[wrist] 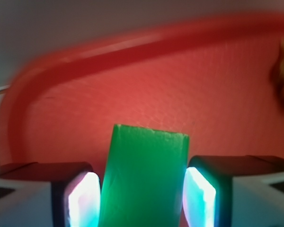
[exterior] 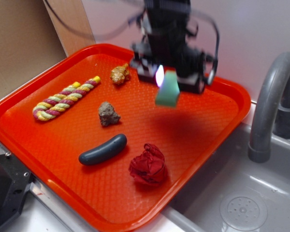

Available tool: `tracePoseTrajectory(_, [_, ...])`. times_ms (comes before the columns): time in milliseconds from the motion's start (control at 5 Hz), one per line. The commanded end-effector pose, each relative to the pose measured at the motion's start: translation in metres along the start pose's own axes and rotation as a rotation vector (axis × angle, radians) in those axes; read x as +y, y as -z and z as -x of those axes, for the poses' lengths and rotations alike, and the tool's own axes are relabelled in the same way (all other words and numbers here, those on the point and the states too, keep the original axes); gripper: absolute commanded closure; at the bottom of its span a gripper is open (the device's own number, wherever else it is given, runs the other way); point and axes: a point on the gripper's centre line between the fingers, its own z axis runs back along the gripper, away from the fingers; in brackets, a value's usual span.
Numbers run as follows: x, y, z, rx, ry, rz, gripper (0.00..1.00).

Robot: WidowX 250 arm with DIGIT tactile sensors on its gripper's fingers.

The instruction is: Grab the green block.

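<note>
I've got the green block [exterior: 167,89] pinched between my gripper [exterior: 170,81] pads, hanging clear above the orange tray [exterior: 217,125] in the upper middle of the exterior view. In the wrist view it stands between both lit pads [wrist: 82,198]. The grab looks done to me; next is just holding pressure steady while lifting, well away from the blue sausage piece [exterior: 103,149].

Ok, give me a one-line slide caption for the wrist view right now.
Wrist view: gripper shut on the green block, held between both fingers above the orange tray.
</note>
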Motion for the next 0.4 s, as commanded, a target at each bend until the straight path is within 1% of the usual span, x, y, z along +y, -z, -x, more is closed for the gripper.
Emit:
tracePoseTrajectory(0, [0.065, -0.107, -0.021, -0.080, 0.108, 0.048, 1.00])
tracePoseTrajectory(200, [0.085, -0.129, -0.021, -0.068, 0.166, 0.023, 1.00])
